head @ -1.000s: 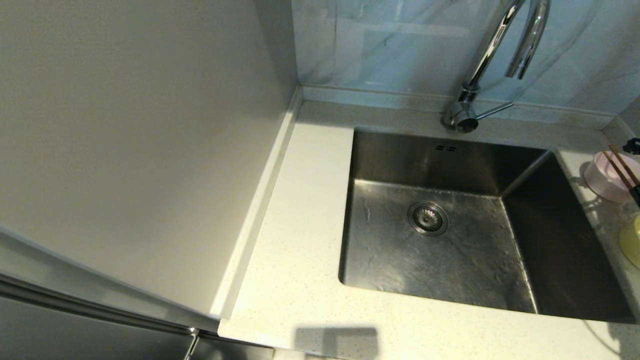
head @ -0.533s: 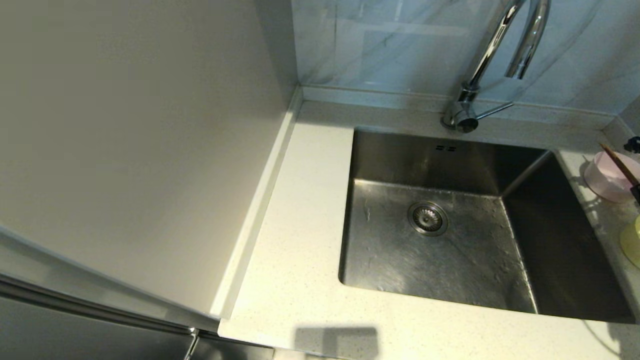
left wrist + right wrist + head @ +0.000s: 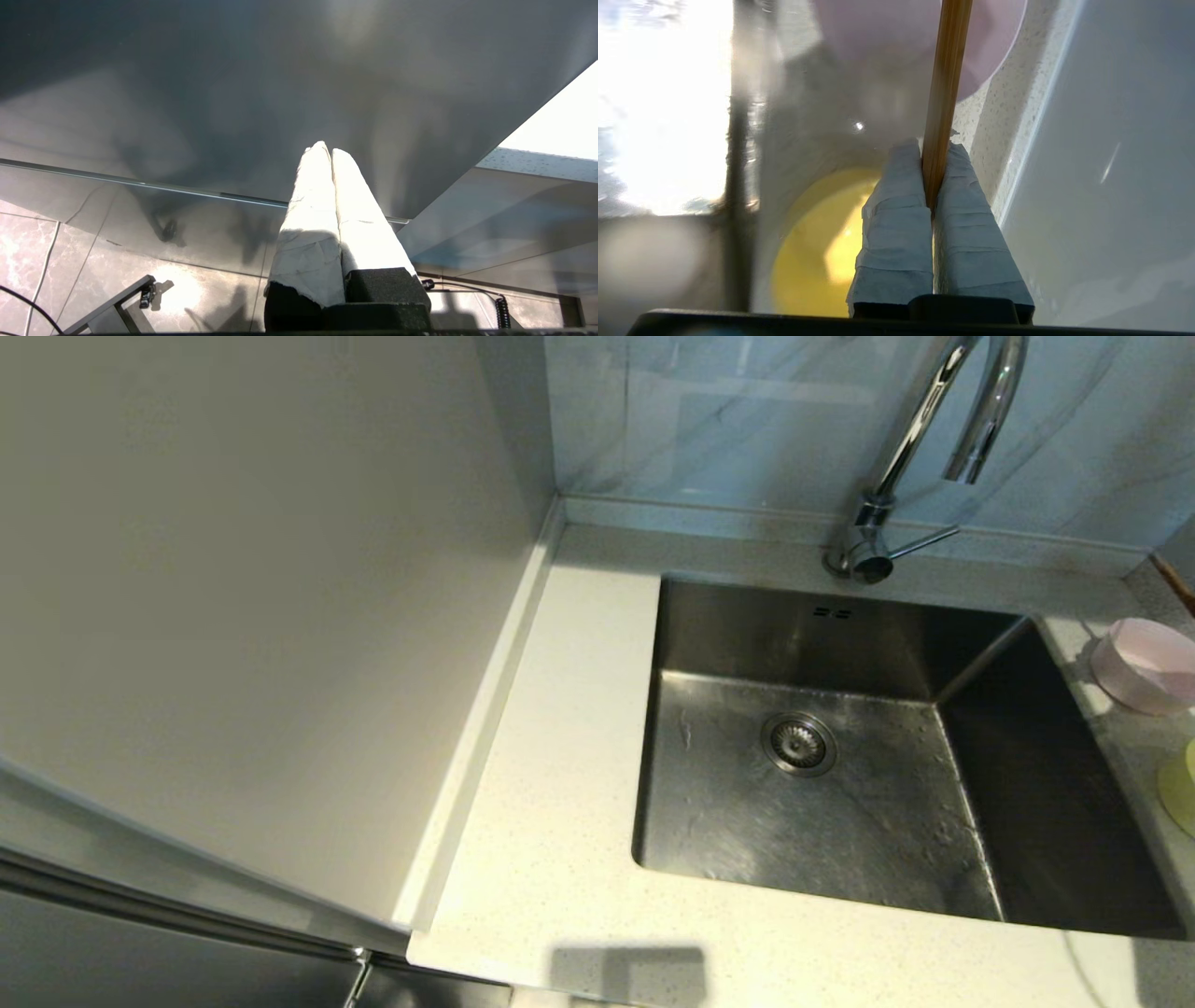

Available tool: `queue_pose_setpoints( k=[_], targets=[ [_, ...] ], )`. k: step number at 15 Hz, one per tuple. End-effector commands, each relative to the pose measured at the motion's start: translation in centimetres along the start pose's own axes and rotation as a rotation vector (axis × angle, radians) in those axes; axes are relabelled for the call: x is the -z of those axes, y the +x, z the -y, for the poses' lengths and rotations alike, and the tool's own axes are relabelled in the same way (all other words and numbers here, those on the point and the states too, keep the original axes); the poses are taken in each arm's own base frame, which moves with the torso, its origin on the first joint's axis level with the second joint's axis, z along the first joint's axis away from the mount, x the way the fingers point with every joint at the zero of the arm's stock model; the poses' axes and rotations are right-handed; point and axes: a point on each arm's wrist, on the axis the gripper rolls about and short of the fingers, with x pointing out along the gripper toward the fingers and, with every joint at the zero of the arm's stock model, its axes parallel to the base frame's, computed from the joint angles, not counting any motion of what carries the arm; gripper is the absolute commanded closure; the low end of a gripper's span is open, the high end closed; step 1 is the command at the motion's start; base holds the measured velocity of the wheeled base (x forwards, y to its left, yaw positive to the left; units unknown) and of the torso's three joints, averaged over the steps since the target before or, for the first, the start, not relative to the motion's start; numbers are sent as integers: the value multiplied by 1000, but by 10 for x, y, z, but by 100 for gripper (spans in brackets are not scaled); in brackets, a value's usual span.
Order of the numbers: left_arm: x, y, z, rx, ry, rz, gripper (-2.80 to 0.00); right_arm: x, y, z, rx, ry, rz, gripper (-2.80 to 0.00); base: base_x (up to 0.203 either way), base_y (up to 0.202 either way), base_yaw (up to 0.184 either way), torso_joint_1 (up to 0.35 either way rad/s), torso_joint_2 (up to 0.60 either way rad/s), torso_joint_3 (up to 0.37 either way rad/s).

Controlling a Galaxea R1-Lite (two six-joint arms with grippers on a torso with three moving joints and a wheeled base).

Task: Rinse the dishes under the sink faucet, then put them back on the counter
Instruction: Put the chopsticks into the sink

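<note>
In the right wrist view my right gripper [image 3: 934, 149] is shut on the brown wooden chopsticks [image 3: 945, 84]. They stick out past the fingertips over the pale pink bowl [image 3: 887, 37]. The yellow-green bowl [image 3: 817, 252] lies beneath the fingers. In the head view the pink bowl [image 3: 1144, 665] and the yellow-green bowl [image 3: 1178, 786] sit on the counter [image 3: 560, 756] right of the sink [image 3: 1055, 784]. Only a thin brown tip of the chopsticks [image 3: 1178, 586] shows at the right edge there. The chrome faucet [image 3: 920, 429] stands behind the sink. My left gripper [image 3: 325, 151] is shut on nothing, parked low.
A plain grey wall panel [image 3: 261, 616] fills the left of the head view. The faucet's side lever [image 3: 922, 540] points right. A round drain strainer [image 3: 799, 743] sits in the basin floor. A pale wall [image 3: 1111, 163] runs close beside the right gripper.
The chopsticks have lifted off the pink bowl and moved right, almost out of the head view. The dark gripper parts at the right edge are gone from that view.
</note>
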Motion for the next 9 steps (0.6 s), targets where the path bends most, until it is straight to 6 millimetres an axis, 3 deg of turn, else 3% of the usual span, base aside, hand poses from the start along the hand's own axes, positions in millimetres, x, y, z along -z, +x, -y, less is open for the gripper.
queue_pose_setpoints(
  k=[1,3,5,8,9],
  targets=[
    [0,0,0,-1,0,4,0,-1,-43,-8,-4,-19,72,0,0,0,0,0,0,0],
    [0,0,0,-1,0,4,0,2,-76,-30,-81,-63,110,0,0,0,0,0,0,0],
    [0,0,0,-1,0,4,0,4,-101,-68,-223,-87,118,0,0,0,0,0,0,0],
    [0,0,0,-1,0,4,0,4,-117,-127,-427,141,40,0,0,0,0,0,0,0],
    [0,0,0,-1,0,4,0,6,-107,-144,-445,174,-32,0,0,0,0,0,0,0]
  ],
)
